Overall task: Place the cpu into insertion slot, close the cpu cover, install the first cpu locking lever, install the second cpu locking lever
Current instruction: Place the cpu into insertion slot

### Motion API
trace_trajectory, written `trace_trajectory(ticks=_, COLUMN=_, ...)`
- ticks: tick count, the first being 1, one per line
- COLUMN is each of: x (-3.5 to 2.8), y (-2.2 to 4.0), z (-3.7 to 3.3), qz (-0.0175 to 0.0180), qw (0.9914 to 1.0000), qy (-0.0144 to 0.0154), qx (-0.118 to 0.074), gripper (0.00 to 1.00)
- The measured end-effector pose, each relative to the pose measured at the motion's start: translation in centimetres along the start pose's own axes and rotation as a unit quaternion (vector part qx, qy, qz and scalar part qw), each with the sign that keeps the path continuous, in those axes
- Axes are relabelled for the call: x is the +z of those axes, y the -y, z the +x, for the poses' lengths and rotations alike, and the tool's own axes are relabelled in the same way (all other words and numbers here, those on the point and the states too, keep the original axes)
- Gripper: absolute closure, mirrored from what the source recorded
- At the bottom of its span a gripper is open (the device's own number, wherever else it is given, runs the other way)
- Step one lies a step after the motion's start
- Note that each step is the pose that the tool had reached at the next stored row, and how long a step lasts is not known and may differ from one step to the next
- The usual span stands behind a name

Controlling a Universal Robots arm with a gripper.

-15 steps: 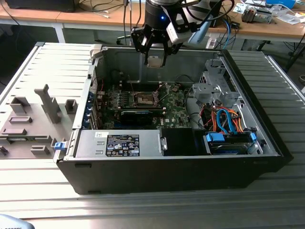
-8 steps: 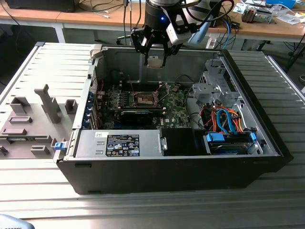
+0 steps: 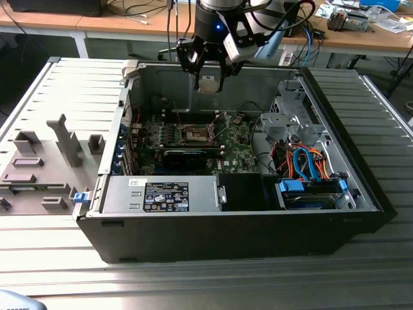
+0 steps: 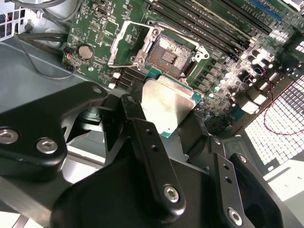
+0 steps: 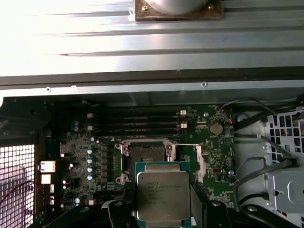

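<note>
While the exterior view shows the gripper hanging over the open computer case, it gives the cpu only as a pale square between black fingers, well above the green motherboard. The insertion slot appears there as a small dark square with a silvery rim, nothing seated in it.

Second wrist view: gripper clenched on the cpu, fingers pressing two opposite edges. The dull metal top faces the camera, with a green edge visible around it. The insertion slot lies beyond the chip, its brownish centre exposed. The cpu cover is swung open, its frame just beside the slot on the side towards the coin cell.

First wrist view: cpu held flat, its far edge overlapping the near rim of the insertion slot in the picture. The coin cell sits apart on the board.
</note>
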State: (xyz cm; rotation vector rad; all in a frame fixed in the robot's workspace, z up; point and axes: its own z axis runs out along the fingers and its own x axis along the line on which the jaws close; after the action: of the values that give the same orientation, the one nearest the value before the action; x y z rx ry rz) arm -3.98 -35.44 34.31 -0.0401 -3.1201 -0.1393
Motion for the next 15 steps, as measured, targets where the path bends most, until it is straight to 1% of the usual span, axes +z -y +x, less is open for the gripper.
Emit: trace_trajectory(ticks=15, x=0.64, y=0.06, z=0.26, qz=0.0, qw=1.0, qy=0.0, qx=0.0, gripper=0.45)
